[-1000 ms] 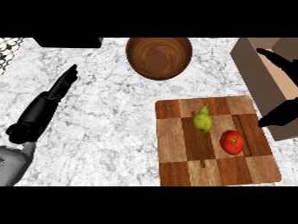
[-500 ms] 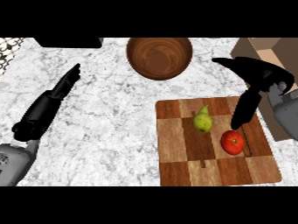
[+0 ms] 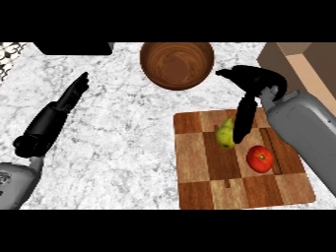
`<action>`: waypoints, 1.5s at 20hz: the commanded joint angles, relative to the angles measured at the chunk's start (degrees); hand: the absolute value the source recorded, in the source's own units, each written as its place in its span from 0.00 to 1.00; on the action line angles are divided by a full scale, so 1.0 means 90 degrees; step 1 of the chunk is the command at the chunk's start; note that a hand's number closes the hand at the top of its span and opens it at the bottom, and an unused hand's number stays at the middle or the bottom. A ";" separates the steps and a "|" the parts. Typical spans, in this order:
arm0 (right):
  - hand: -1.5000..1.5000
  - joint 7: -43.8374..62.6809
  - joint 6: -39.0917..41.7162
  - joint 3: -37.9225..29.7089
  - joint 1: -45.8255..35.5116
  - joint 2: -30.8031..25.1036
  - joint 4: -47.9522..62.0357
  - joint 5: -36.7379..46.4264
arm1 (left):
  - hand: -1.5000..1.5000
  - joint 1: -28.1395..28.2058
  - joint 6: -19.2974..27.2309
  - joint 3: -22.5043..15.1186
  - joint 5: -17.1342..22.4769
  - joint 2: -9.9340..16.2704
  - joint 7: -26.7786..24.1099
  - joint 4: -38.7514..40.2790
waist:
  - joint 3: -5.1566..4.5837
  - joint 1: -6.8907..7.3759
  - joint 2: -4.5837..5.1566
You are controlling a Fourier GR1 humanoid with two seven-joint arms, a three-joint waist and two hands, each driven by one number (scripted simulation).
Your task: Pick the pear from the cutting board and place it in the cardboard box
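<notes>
We see the right hand over the board, fingers straight and pointing left, not yet touching the pear. Pear lies on the board, tomato just beside it. Box at right, bowl behind. Left hand rests open on the counter.

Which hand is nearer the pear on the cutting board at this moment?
Right. The right hand hangs directly over the pear, thumb reaching across it on the cutting board. The left hand rests open far across the counter.
</notes>
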 commanded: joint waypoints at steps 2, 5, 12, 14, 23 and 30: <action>0.00 0.0538 0.0218 0.0035 0.0068 0.0494 0.0350 0.0232 | 0.50 0.0073 0.0002 -0.0044 -0.0280 -0.0263 0.0017 -0.0038 | 0.0003 -0.0014 0.0001; 0.00 0.0489 0.0293 0.0021 -0.0131 0.0535 0.0613 0.0634 | 0.50 0.0139 -0.0108 0.0147 -0.0260 -0.0189 0.0127 -0.0215 | 0.0003 0.0002 0.0000; 0.00 0.0653 0.0109 -0.0031 0.0576 0.0823 0.0026 0.1239 | 0.50 0.0231 -0.0604 0.0650 -0.0180 -0.0027 0.0126 -0.0279 | 0.0004 -0.0048 -0.0016; 0.00 0.0064 0.0136 0.0056 0.0128 0.1073 0.0997 0.1657 | 0.50 -0.0020 -0.0586 0.0545 -0.0316 -0.0280 0.0191 -0.0043 | 0.0004 -0.0014 0.0008; 0.00 -0.0077 0.0159 -0.0043 0.0842 0.1262 0.0832 0.2524 | 0.50 0.0268 -0.0731 0.0840 -0.0570 -0.0485 0.0244 -0.0332 | 0.0004 -0.0047 -0.0007; 0.00 -0.0804 0.0348 -0.0504 0.0993 0.1331 0.1216 0.2905 | 0.50 0.0142 -0.0955 0.1024 -0.0767 -0.0774 0.0219 -0.0240 | 0.0005 -0.0034 -0.0002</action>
